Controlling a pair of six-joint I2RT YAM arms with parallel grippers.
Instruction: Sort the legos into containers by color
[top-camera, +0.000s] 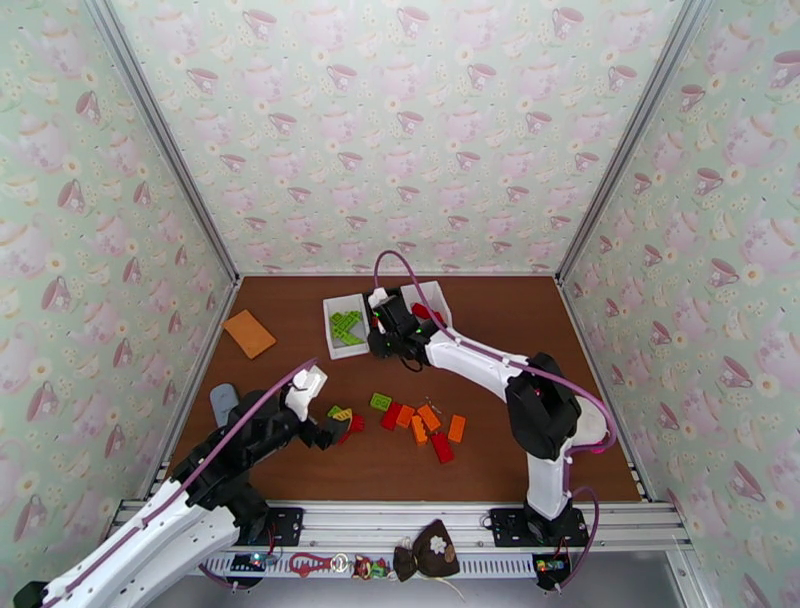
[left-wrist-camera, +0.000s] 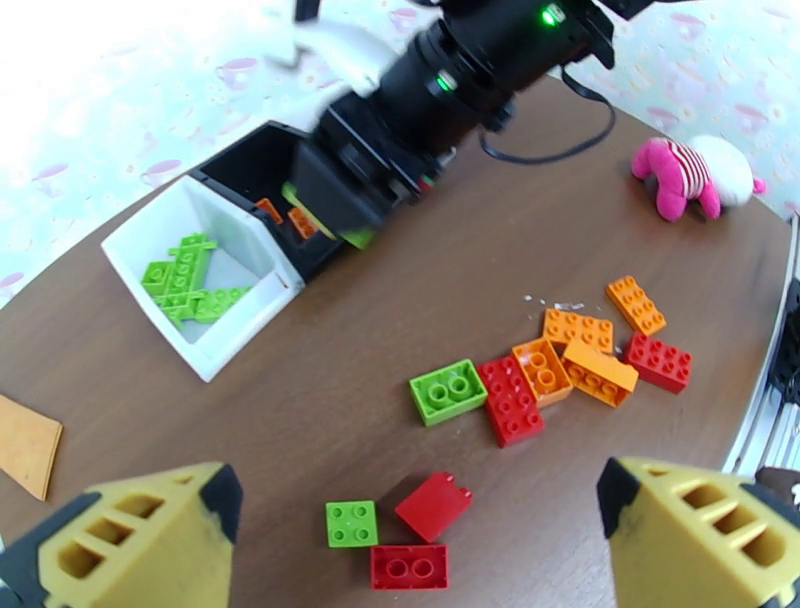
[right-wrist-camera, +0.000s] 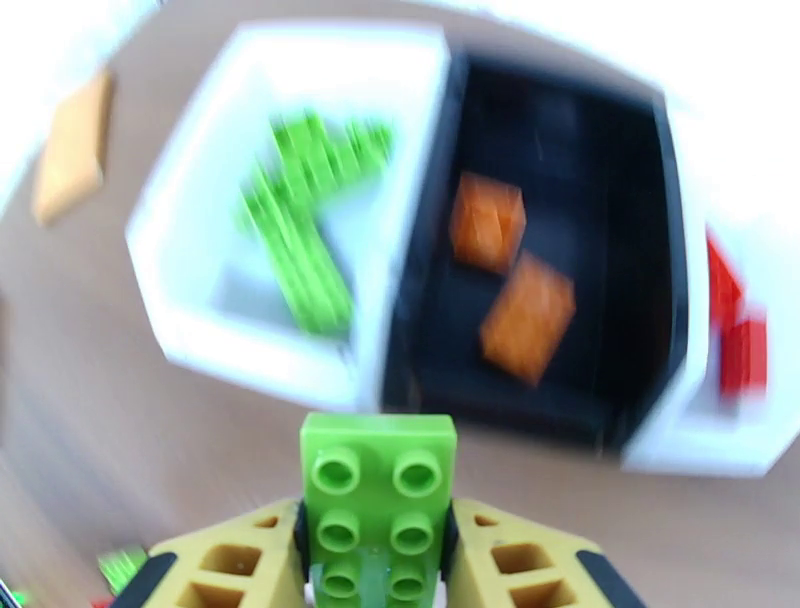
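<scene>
The left gripper (left-wrist-camera: 420, 545) hangs spread wide, holding nothing, with loose legos (left-wrist-camera: 510, 400) below it on the brown worktop (left-wrist-camera: 330, 340). The right gripper (right-wrist-camera: 378, 560) clamps a lime green brick (right-wrist-camera: 378, 470), the three containers (right-wrist-camera: 380, 270) just ahead. Teacup wallpaper (top-camera: 400, 130) lines the walls.

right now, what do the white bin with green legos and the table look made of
white bin: likely plastic, smooth, thin even walls. table: probably wood-look laminate, brown, faint grain, soft sheen; could be real wood.
</scene>
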